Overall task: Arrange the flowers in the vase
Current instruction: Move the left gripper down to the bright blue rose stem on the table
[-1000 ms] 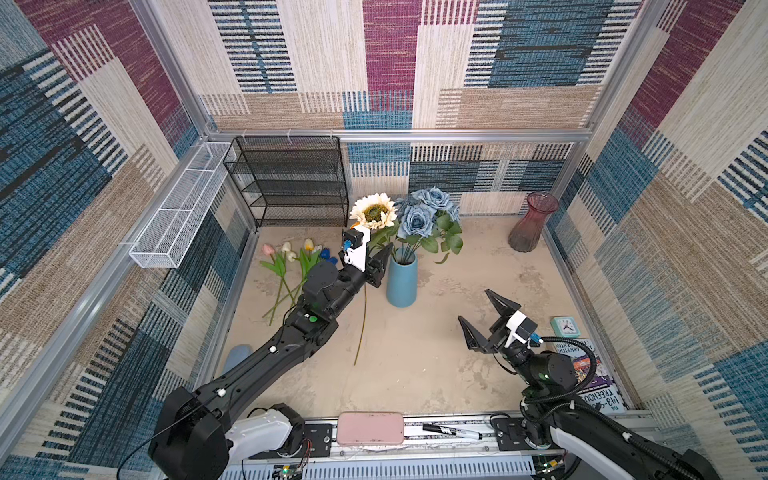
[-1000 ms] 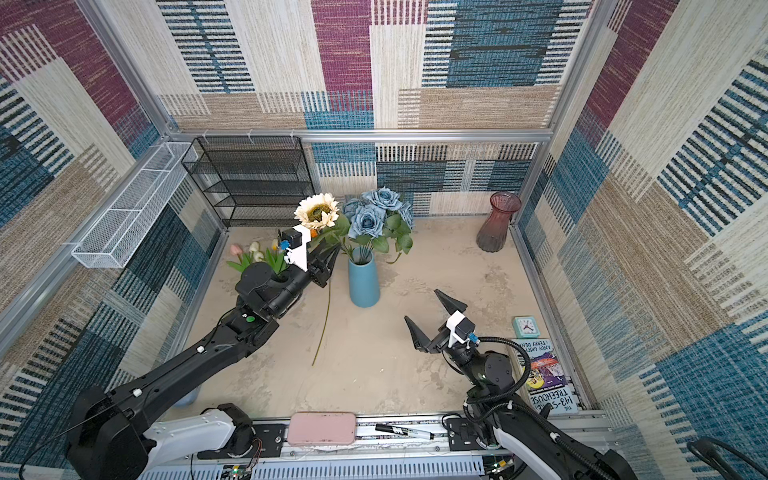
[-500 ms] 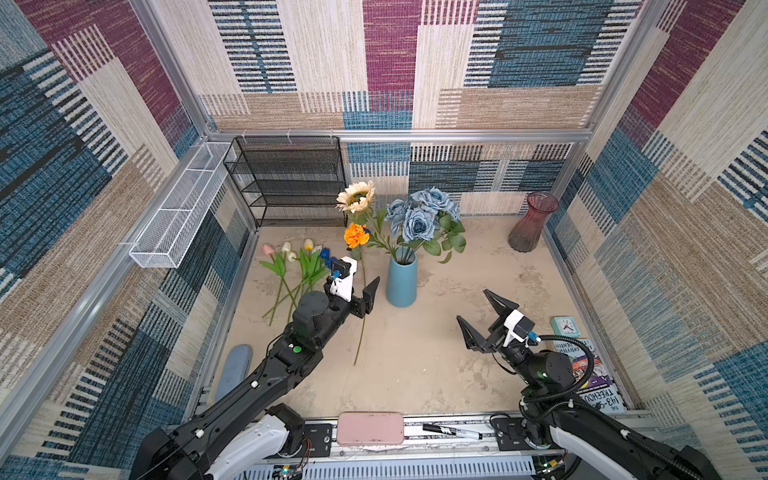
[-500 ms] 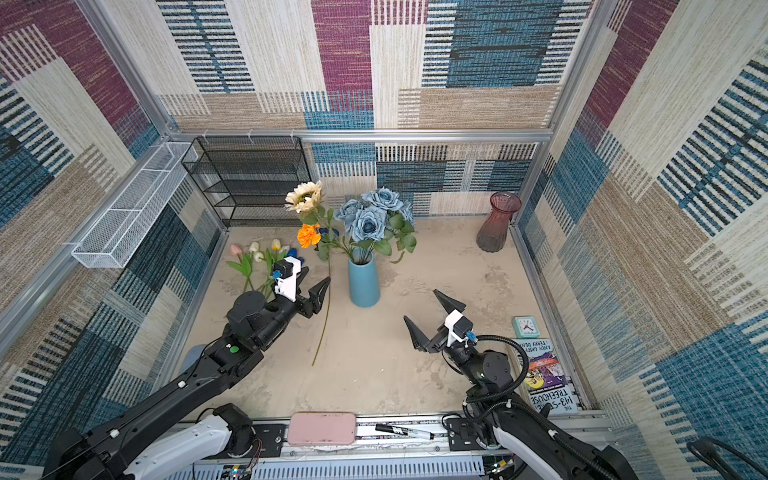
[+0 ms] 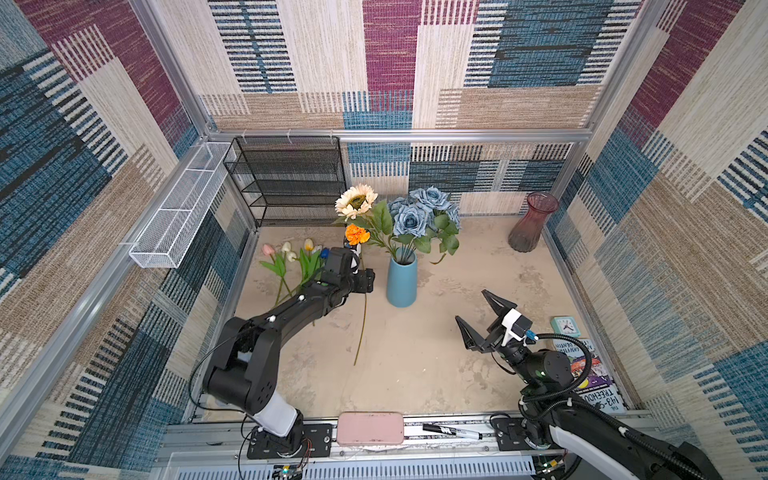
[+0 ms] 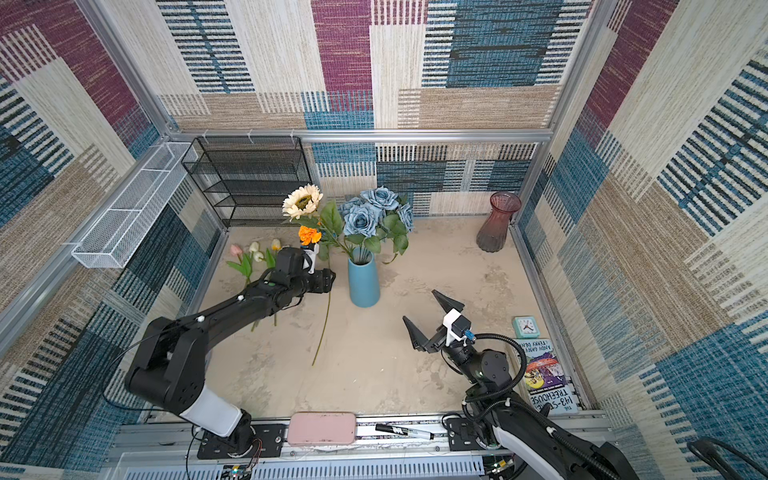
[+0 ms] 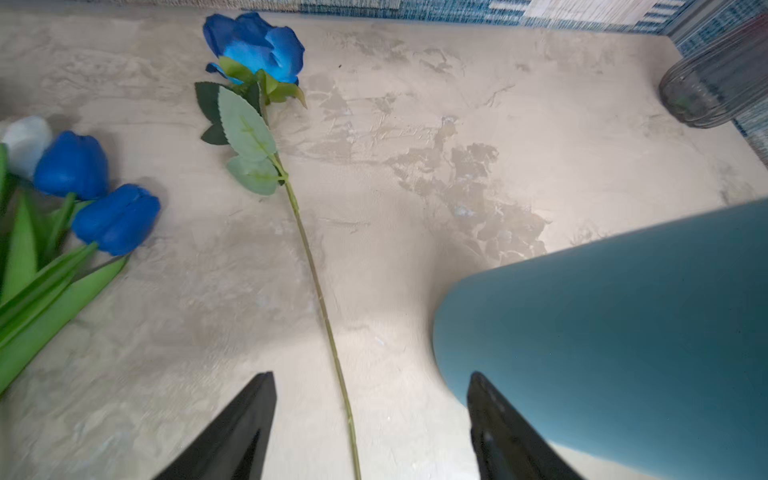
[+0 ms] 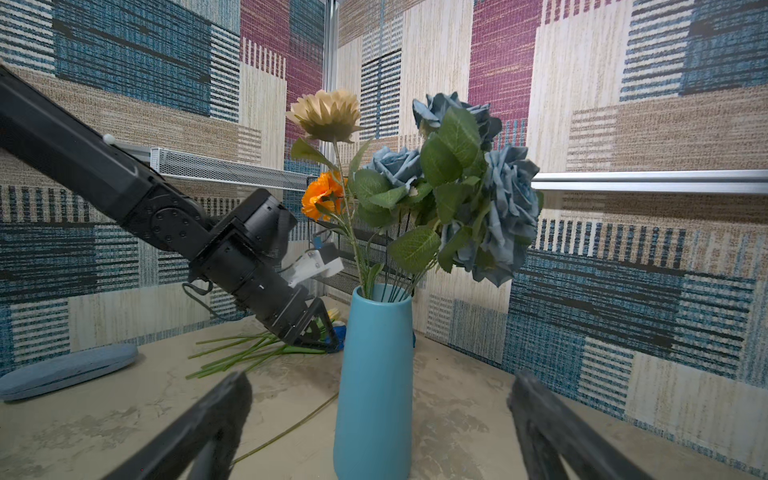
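The left gripper [image 7: 370, 378] stands open and empty, low over the table [image 7: 415, 124]. Its jaws straddle the stem of the rose [image 7: 255, 45], which lies flat just beside the vase [image 7: 602, 332]. The step in hand, by judgement, is picking up this rose. Centre the stem between the jaws, close on bare stem below the leaves, and keep the jaw nearest the vase off its wall — a nudge could tip it. The vase already holds the sunflower [image 5: 356, 200], an orange bloom [image 5: 357, 234] and the dusty roses [image 5: 409, 218]. The tulips [image 5: 291, 257] lie near the left wall. The right gripper [image 5: 471, 305] hangs wide open and empty, well apart. In both top views the left arm [image 5: 291, 311] largely covers the rose head, and the jaws read as one dark mass — contact with the table cannot be confirmed. The left wrist view cuts off the stem's lower end.
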